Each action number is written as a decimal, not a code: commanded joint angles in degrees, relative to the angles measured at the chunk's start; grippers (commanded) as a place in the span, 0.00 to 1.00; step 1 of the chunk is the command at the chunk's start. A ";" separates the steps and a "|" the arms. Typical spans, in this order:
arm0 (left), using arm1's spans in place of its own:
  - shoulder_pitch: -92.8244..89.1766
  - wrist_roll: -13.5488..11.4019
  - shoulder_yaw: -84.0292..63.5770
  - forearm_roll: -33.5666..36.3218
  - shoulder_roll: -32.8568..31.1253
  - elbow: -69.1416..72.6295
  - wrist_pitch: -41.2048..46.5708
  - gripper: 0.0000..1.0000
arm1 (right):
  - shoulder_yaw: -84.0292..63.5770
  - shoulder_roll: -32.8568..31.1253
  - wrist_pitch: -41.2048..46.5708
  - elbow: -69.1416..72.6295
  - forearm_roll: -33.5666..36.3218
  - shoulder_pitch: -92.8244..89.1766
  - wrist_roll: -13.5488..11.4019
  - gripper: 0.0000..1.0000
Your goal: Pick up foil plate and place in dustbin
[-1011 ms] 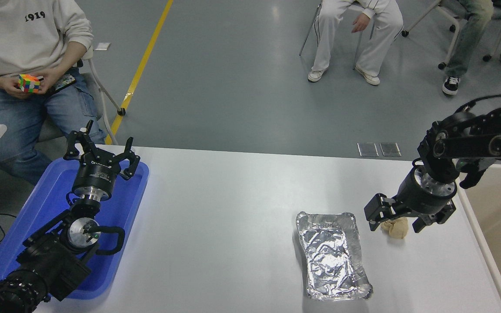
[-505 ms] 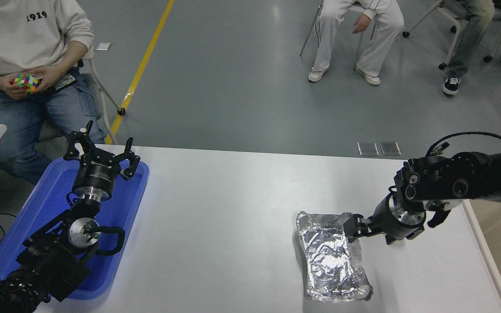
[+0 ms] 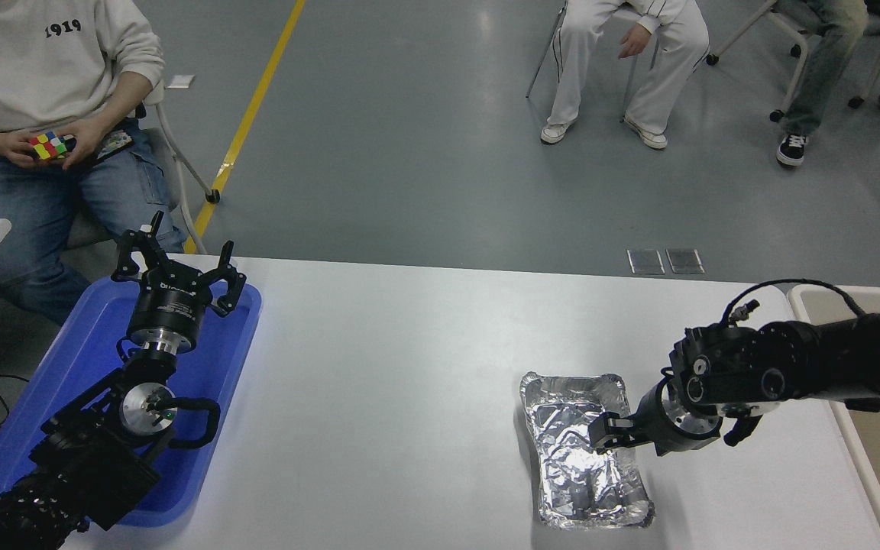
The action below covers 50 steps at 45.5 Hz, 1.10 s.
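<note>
Foil plate (image 3: pixel 582 451) lies with its right rim under the right pincer (image 3: pixel 609 432).

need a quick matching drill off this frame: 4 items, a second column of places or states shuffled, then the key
1. foil plate
2. dustbin
3. left gripper
4. right gripper

A. over the blue tray, fingers spread
B. at the table's right edge, beige
C. flat on the table, silver
D. at the plate's right rim, reaching over its inside

Pairs: 1-C, 2-B, 3-A, 4-D
</note>
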 commanded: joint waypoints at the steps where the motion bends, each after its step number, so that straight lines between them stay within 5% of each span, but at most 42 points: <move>1: 0.00 0.00 0.00 -0.04 0.00 0.00 0.00 1.00 | 0.48 0.59 -1.04 -2.91 -0.24 -2.85 0.00 0.82; 9: 0.00 0.00 0.00 -0.04 0.00 0.00 0.00 1.00 | 0.57 0.50 -1.05 -2.91 -0.24 -3.38 0.00 0.74; 13: 0.00 0.00 0.00 0.04 0.00 0.00 0.00 1.00 | 0.66 0.50 -0.96 -2.74 -0.15 -3.30 0.00 0.62; 25: 0.00 0.00 0.00 -0.04 0.00 0.00 0.00 1.00 | 0.75 0.15 -0.17 -2.47 0.55 -3.12 -0.08 0.00; 50: 0.00 0.00 0.00 0.05 0.00 0.00 0.00 1.00 | 0.84 -0.73 4.23 -1.42 1.25 -2.24 -0.08 0.00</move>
